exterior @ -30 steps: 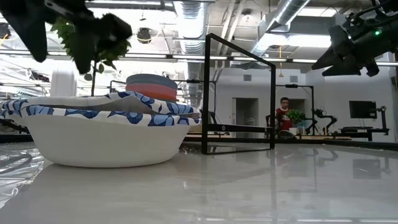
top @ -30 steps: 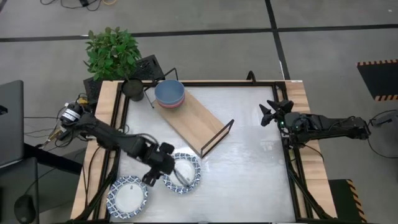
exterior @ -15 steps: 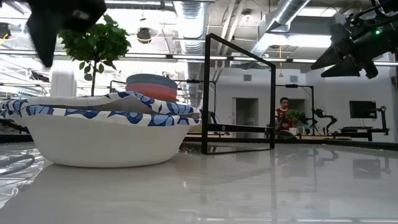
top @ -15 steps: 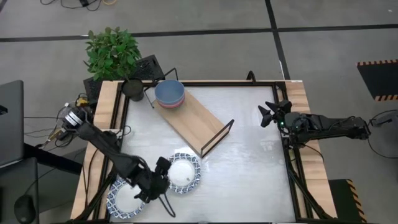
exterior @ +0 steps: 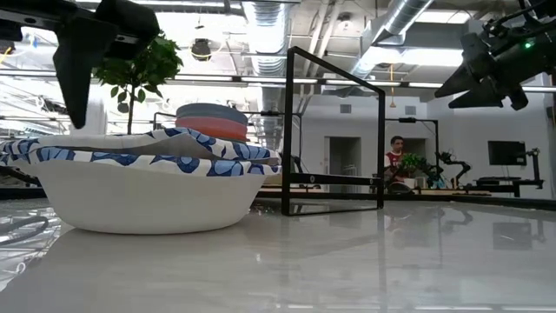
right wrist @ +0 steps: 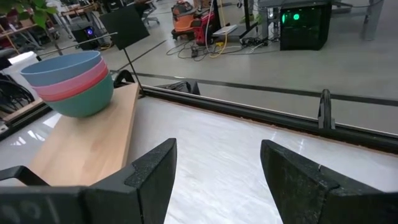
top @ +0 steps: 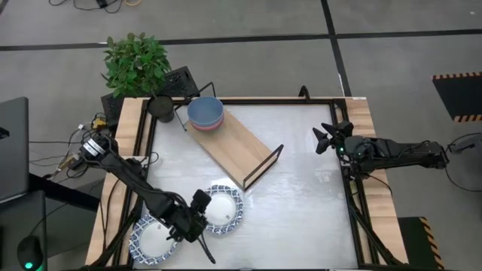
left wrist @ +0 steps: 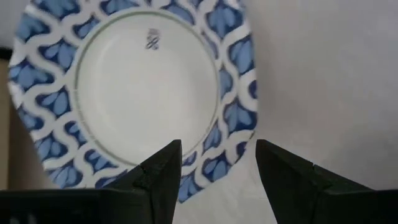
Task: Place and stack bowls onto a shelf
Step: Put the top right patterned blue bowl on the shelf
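Observation:
Two wide bowls with blue-and-white rims sit on their bases near the table's near-left corner: the left patterned bowl [top: 151, 239] [left wrist: 146, 93] and the right patterned bowl [top: 224, 207] [exterior: 148, 187]. My left gripper [top: 190, 223] [left wrist: 217, 165] hovers open between them, its fingers by the right bowl's rim and touching nothing. The shelf [top: 237, 147] [right wrist: 87, 146] lies slanted across the table, with a stack of small bowls [top: 205, 113] [right wrist: 71, 84], light blue on top, at its far end. My right gripper [top: 322, 139] [right wrist: 217, 168] waits open above the table's right side.
A potted plant [top: 137, 62] stands at the far-left corner beside the shelf's far end. The shelf's black wire end frame [exterior: 334, 130] rises near the table's middle. Bare tabletop [top: 301, 211] spreads between the shelf and my right arm. A person [exterior: 398, 161] sits far back in the room.
My left gripper has moved from above the right patterned bowl toward the table's near-left, and now hangs between the two patterned bowls, by the right one's rim. Neither bowl has shifted.

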### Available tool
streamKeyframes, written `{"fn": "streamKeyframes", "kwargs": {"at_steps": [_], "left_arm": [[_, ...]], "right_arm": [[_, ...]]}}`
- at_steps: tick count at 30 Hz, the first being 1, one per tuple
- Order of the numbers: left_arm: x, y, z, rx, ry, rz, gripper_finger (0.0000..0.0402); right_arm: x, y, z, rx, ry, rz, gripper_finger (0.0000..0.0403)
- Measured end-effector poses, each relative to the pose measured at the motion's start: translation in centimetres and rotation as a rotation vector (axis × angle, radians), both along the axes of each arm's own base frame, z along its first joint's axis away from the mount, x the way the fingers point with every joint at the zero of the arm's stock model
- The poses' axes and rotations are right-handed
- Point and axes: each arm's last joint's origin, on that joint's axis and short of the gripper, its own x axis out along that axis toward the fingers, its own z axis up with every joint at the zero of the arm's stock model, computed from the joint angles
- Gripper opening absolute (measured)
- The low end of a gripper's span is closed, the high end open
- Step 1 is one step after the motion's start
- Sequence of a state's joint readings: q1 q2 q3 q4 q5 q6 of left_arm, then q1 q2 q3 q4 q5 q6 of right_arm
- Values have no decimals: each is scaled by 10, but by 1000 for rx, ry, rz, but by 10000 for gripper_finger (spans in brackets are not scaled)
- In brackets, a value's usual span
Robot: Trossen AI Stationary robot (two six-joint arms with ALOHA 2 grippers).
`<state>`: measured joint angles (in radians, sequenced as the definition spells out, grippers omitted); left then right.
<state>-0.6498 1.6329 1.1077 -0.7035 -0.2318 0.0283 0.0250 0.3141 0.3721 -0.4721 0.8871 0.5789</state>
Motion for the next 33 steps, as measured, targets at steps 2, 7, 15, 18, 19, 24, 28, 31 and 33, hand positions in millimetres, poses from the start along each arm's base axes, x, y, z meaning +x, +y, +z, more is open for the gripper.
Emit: {"fn": "streamKeyframes", "kwargs": {"at_steps": [2, 7, 15, 18, 19, 24, 28, 31, 33], "left_arm": [[0, 0, -1, 0, 9, -18, 184], [1, -1, -1, 1, -2, -28, 169], [7, -5, -10, 10, 9, -126, 164], [8, -4, -10, 24, -2, -124, 164], [9, -3, -10, 29, -3, -119, 164], [9, -2, -10, 22, 7, -131, 164], [11, 0, -10, 20, 4, -117, 164], [13, 3, -10, 21, 1, -108, 164], [15, 5, -10, 20, -4, -100, 164]], "right_arm": [[0, 0, 0, 1, -1, 0, 260], [0, 0, 0, 3, -3, -1, 260], [0, 0, 0, 3, -1, -1, 260], [0, 0, -1, 4, 3, -1, 260], [0, 0, -1, 4, 6, -2, 260], [-1, 0, -1, 4, 11, -2, 260], [-1, 0, -1, 4, 12, -2, 260], [-1, 0, -1, 4, 12, -2, 260], [-1, 0, -1, 4, 12, -2, 260]]}}
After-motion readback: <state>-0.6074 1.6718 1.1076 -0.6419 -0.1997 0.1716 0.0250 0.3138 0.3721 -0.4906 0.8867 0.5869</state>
